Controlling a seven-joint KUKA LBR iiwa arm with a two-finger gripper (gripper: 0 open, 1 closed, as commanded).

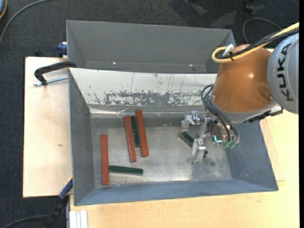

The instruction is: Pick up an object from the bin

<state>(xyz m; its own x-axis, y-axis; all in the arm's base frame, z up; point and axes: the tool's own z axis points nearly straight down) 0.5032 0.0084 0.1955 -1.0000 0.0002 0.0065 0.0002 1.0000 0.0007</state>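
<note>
Nearest the front wall of the bin (166, 188): a dark green bar (126, 171) lies flat, long axis across the bin. Its left end is just beside the near end of a long red bar (104, 159), which runs front to back along the left wall.

Mid-floor, right of centre: the gripper (195, 156) hangs low over a dark green piece. Open or closed: cannot tell from this angle.

Reaching out behind it, toward the view's left: this short dark green piece (187, 137), long axis on a diagonal, its nearer end showing just right of the front finger. Touching or apart: unclear.

Judgement: this piece is the closest candidate. A grasp would start from where the gripper is, already over the piece, closing across its narrow side.

Farther back, well apart to the left: two red bars (129, 139) with a dark green strip (136, 131) between them, all running front to back.
</note>
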